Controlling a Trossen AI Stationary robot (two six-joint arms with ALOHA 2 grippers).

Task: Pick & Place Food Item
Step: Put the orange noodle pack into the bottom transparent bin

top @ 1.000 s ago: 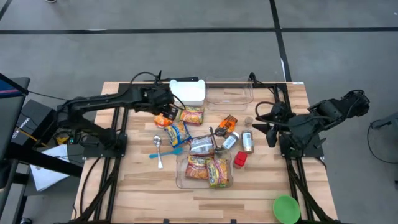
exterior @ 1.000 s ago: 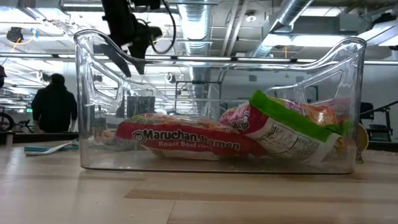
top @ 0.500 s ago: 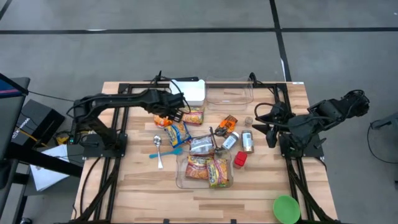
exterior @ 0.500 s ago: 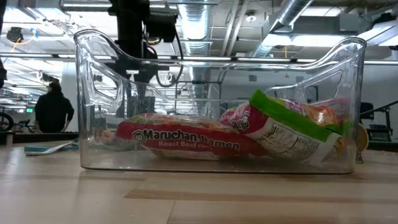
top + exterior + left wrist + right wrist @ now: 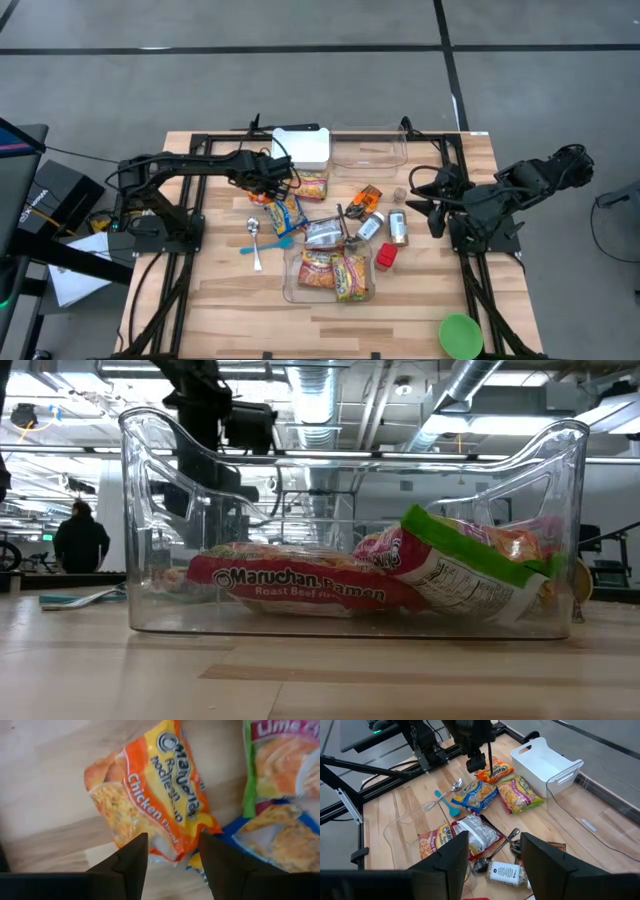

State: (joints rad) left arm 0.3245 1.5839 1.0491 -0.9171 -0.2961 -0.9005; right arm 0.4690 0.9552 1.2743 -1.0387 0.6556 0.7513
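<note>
Left hand (image 5: 170, 847) hovers part-open right over the orange chicken ramen packet (image 5: 152, 792) lying flat near the surface's far-left edge beside the white bin (image 5: 302, 147); packet looks light, crinkly, slippery, brittle inside, so probably pinch across a short edge gently.

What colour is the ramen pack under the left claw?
Orange and yellow ramen pack, clearest in the left wrist view.

Orange chicken ramen packet (image 5: 155, 805) flat on table, beside blue packet (image 5: 280, 837) and lime packet (image 5: 280, 757).
</note>
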